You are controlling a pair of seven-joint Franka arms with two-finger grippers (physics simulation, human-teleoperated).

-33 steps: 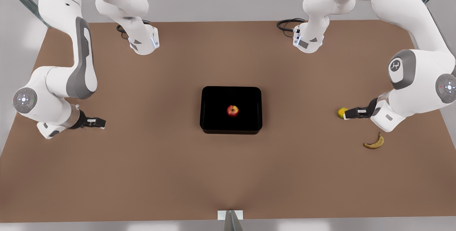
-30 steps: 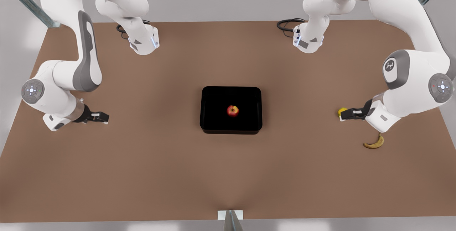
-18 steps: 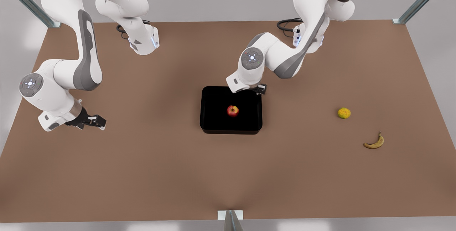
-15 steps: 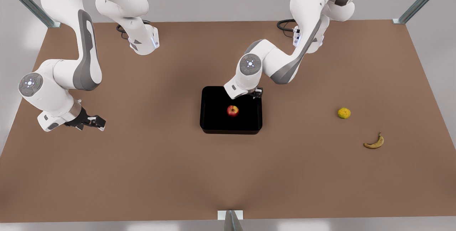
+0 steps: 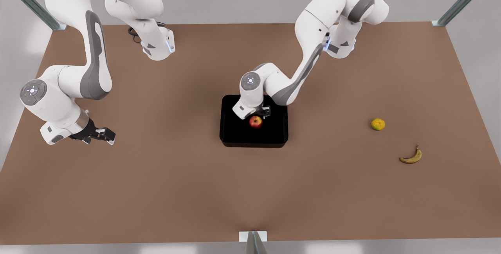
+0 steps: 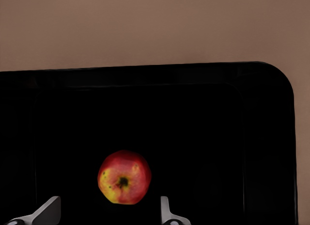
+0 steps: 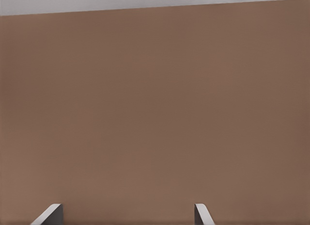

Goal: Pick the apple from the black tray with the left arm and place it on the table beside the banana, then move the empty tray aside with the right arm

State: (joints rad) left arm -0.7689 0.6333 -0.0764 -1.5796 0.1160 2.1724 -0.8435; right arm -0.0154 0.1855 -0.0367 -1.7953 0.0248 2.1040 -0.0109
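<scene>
The small red apple point(image 5: 255, 122) lies in the middle of the black tray point(image 5: 235, 136) at the table's point(image 5: 188, 191) centre. My left gripper point(image 5: 263, 112) hangs open just above the apple's far side, not touching it. In the left wrist view the apple point(image 6: 124, 177) sits on the tray point(image 6: 218, 137) floor just ahead of the left gripper point(image 6: 106, 214), whose fingertips point(image 6: 48, 210) stand wide apart. The banana point(image 5: 411, 156) lies far off at the front view's right. My right gripper point(image 5: 105, 134) waits open over bare table at the front view's left, and shows again as the right gripper point(image 7: 126, 214).
A round yellow-green citrus fruit point(image 5: 378, 124) rests on the table between the tray and the banana, a little behind the banana. Both arm bases stand at the table's far edge. Brown tabletop stretches around the tray on all sides.
The left arm swung from beside the citrus fruit across to the tray and came down over the apple. The right arm shifted only slightly.
</scene>
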